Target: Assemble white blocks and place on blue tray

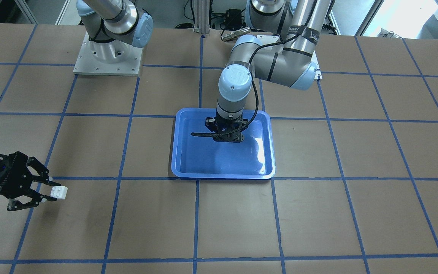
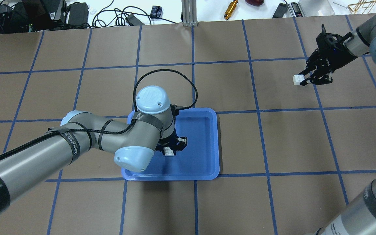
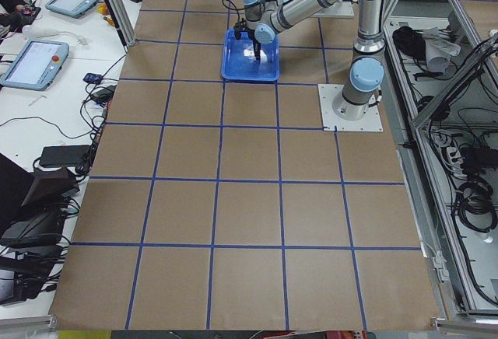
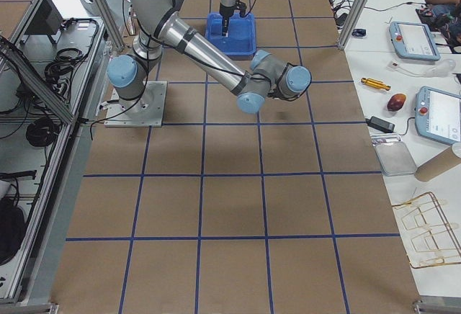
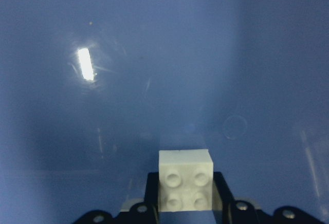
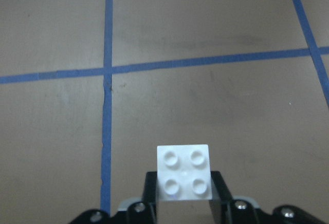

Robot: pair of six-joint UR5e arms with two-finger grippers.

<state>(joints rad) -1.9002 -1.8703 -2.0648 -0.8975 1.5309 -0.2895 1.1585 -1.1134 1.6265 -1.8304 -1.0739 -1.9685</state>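
Brown gridded table (image 1: 318, 213) | left tool (image 2: 171, 150) clamps white block (image 5: 185, 179) over blue tray (image 1: 222, 161) | right tool (image 2: 303, 79) clamps second block (image 6: 184, 172)

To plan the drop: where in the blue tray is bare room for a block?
The blue tray is bare along its operators'-side rim and both short ends. It is crowded at mid-tray toward the robot-side rim, where the left gripper holds a white block.
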